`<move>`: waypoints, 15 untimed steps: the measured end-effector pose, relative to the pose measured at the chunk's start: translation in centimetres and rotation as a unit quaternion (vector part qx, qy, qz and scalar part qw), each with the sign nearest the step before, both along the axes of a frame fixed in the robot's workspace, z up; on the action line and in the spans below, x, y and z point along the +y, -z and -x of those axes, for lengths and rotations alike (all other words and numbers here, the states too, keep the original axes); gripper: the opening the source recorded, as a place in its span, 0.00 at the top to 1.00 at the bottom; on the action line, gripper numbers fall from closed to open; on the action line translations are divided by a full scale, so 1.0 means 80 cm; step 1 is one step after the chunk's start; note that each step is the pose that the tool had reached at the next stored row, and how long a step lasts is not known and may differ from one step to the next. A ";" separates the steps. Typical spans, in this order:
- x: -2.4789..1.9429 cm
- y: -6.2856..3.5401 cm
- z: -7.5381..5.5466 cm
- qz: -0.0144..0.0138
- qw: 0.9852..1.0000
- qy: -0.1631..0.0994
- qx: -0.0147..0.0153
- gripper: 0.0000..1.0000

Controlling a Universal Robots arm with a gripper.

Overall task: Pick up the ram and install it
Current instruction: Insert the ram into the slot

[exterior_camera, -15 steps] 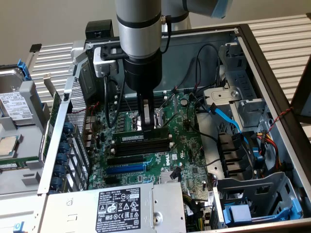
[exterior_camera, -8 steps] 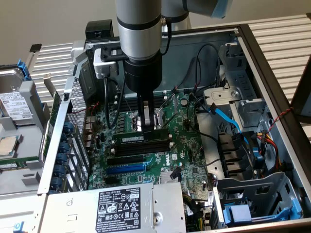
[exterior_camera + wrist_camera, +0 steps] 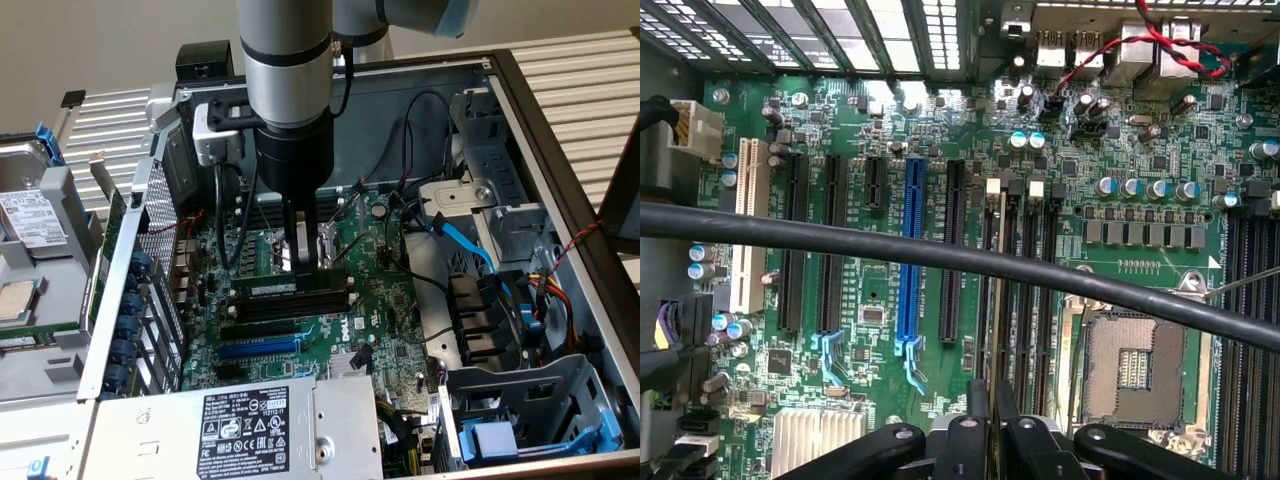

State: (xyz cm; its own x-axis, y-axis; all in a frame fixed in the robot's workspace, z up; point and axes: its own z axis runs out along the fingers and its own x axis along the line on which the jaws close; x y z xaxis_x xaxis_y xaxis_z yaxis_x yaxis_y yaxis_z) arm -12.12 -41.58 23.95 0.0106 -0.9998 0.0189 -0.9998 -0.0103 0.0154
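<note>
Green motherboard — one blue slot among black slots (a white slot too) — green ram.

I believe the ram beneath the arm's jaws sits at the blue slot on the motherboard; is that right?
Not quite: the exterior view shows the ram at the long black slots, not at the blue slot, which lies apart from it.

The ram stands over slots on the motherboard.

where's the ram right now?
The ram sits centre of the exterior view, on edge in the gripper, down at the black memory slots beside the CPU socket.
</note>
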 end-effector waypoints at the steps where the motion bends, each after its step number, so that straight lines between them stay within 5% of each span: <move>1: 0.0000 0.001 0.000 0.000 1.000 0.000 0.000 0.86; 15: 0.0000 0.006 0.000 0.000 1.000 0.000 0.000 0.86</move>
